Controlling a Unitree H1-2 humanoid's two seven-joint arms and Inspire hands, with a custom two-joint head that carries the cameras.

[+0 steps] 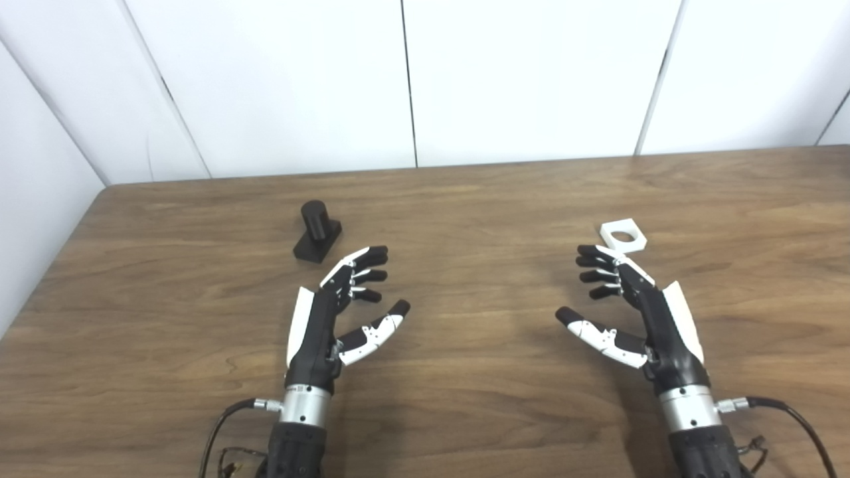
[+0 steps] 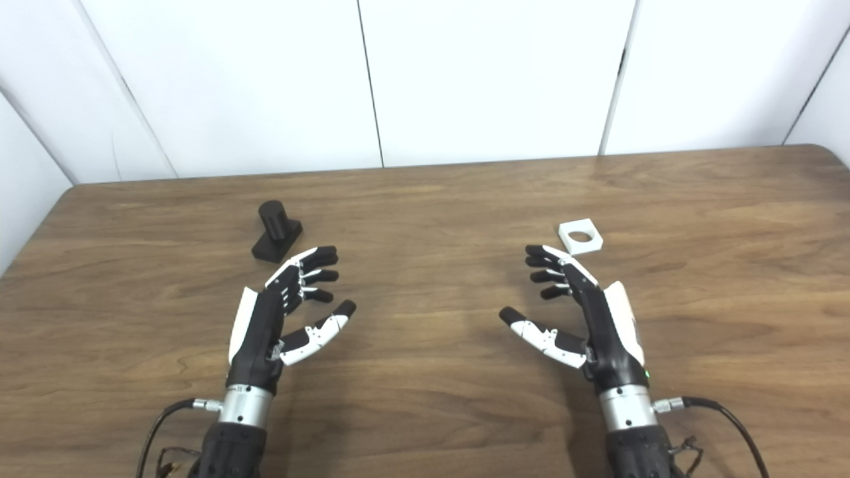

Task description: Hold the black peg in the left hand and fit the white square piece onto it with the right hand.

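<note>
The black peg (image 1: 317,230), a short cylinder on a rectangular base, stands on the wooden table (image 1: 465,212) at the left. My left hand (image 1: 339,305) hovers just in front of it and to its right, open, fingers spread, holding nothing. The white square piece (image 1: 623,236) with a round hole lies flat at the right. My right hand (image 1: 627,309) is open just in front of it, fingertips close to its near edge but apart from it. In the right eye view the same peg (image 2: 275,230) and white square piece (image 2: 580,237) show.
White wall panels (image 1: 412,79) close off the table's far edge and left side. The table's left edge (image 1: 46,265) runs well away from the peg. Cables (image 1: 790,411) trail from both wrists at the bottom.
</note>
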